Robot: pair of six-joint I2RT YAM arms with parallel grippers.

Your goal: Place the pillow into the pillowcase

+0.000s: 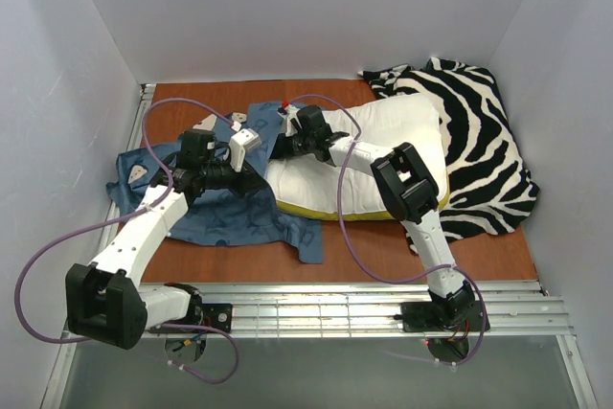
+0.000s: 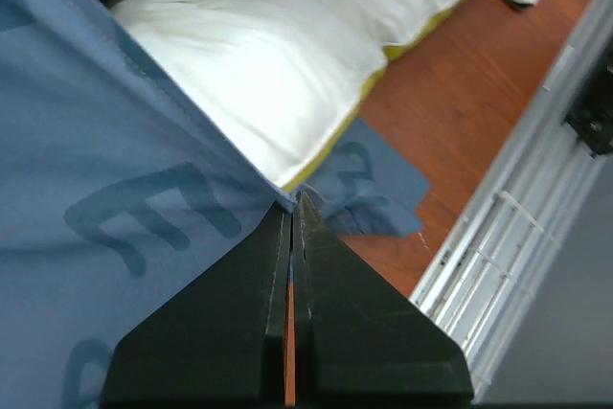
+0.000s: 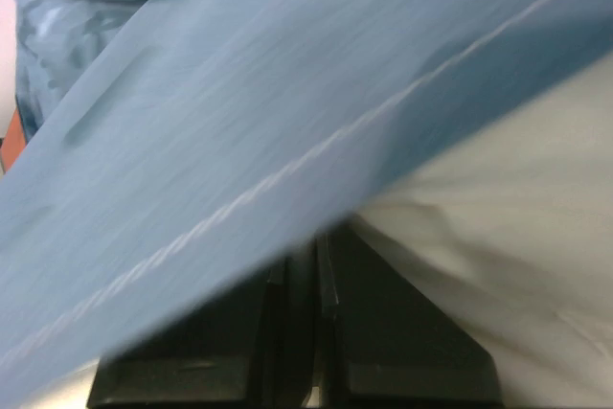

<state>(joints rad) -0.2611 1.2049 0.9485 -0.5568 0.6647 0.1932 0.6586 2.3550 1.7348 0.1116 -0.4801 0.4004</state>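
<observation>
Plump white pillow (image 1: 388,126), yellow-edged, beside rumpled blue pillowcase (image 1: 230,213)

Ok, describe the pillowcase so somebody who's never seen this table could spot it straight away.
On the brown wooden table, find the plump white pillow lying across the middle. The pillowcase is the crumpled cloth spread at that pillow's left end in the overhead view. It is blue with darker printed letters, unlike the black-and-white zebra-striped cloth at the far right.

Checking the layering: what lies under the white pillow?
The plump white quilted pillow overlaps the blue printed fabric pillowcase at its left end and the black-and-white zebra-striped cloth at its right. Its middle hides what lies beneath.
</observation>
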